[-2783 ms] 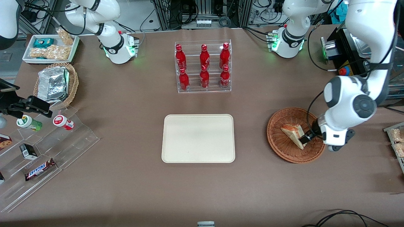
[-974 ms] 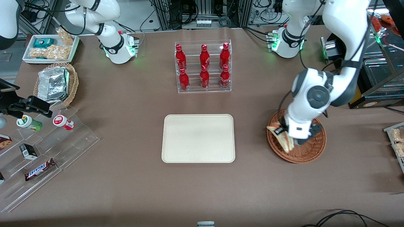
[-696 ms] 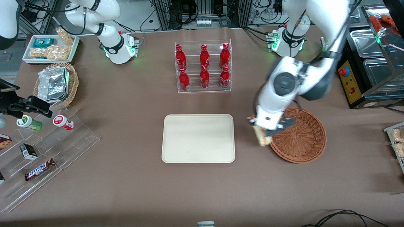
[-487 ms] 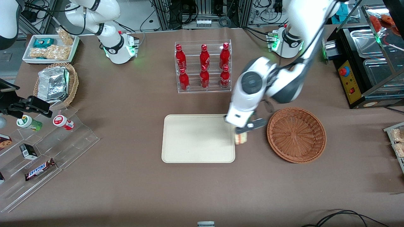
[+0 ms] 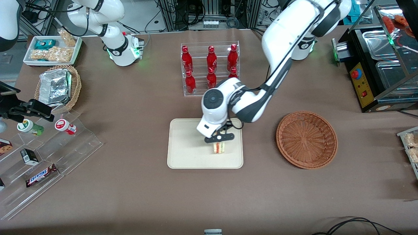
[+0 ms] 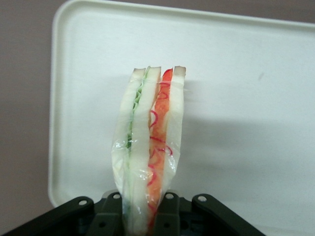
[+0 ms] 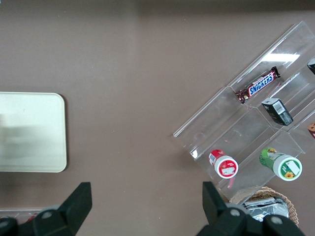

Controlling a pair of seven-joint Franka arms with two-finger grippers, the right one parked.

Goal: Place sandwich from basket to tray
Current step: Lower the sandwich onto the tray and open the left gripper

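Note:
My left gripper (image 5: pixel 219 141) hangs over the cream-white tray (image 5: pixel 183 153), in the part of it nearer the basket, shut on the sandwich (image 5: pixel 218 147). The wrist view shows the clear-wrapped wedge (image 6: pixel 150 147), white bread with green and orange-red filling, pinched between the black fingers (image 6: pixel 170 216) of the gripper (image 6: pixel 142 216), with the tray (image 6: pixel 256 98) spread beneath it. I cannot tell whether the sandwich touches the tray. The reddish-brown wicker basket (image 5: pixel 307 139) sits with nothing in it toward the working arm's end of the table.
A clear rack of red bottles (image 5: pixel 210 68) stands farther from the front camera than the tray. Toward the parked arm's end are a tan basket with a foil packet (image 5: pixel 57 87), a snack tray (image 5: pixel 52 49) and a clear stepped stand with small snacks (image 5: pixel 42 156).
The gripper lifted the sandwich out of the basket and carried it sideways toward the parked arm's end, from over the basket to over the tray. The basket now holds nothing.

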